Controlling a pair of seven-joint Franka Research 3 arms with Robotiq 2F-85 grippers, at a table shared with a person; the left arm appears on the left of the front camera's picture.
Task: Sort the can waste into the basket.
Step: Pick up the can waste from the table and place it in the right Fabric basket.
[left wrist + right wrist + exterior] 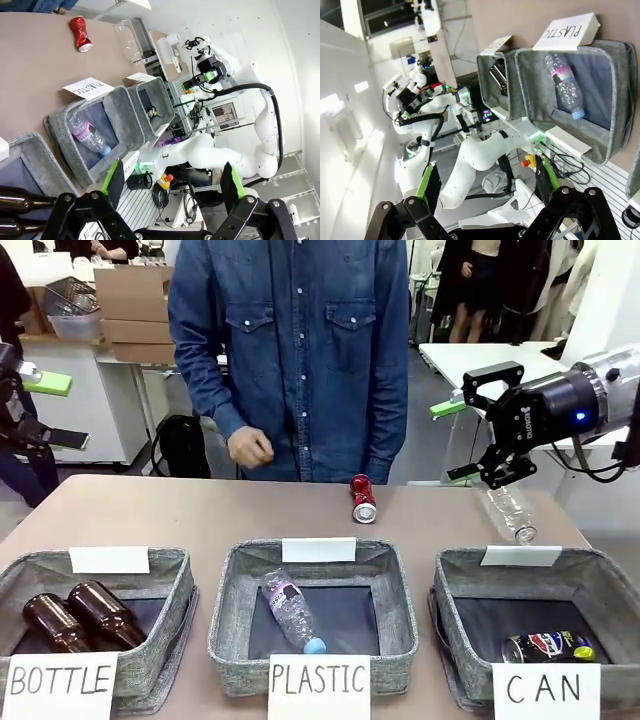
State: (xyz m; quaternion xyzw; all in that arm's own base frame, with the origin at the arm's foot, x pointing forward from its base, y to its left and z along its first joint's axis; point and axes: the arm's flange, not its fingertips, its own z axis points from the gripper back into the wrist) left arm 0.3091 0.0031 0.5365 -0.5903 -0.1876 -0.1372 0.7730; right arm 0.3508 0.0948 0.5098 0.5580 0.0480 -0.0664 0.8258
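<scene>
A dented red can lies on its side on the brown table, just in front of the person; the left wrist view shows the same red can. A black can with a blue-red logo lies inside the grey basket signed "CAN" at the front right. In the left wrist view this black can sits in the far basket. My right gripper hangs open in the air above the table's right end, holding nothing. At the far left my left gripper is also open and empty.
A clear plastic bottle lies on the table behind the CAN basket. The middle basket signed "PLASTIC" holds a plastic bottle. The left basket signed "BOTTLE" holds two brown bottles. The person's hand hangs above the far edge.
</scene>
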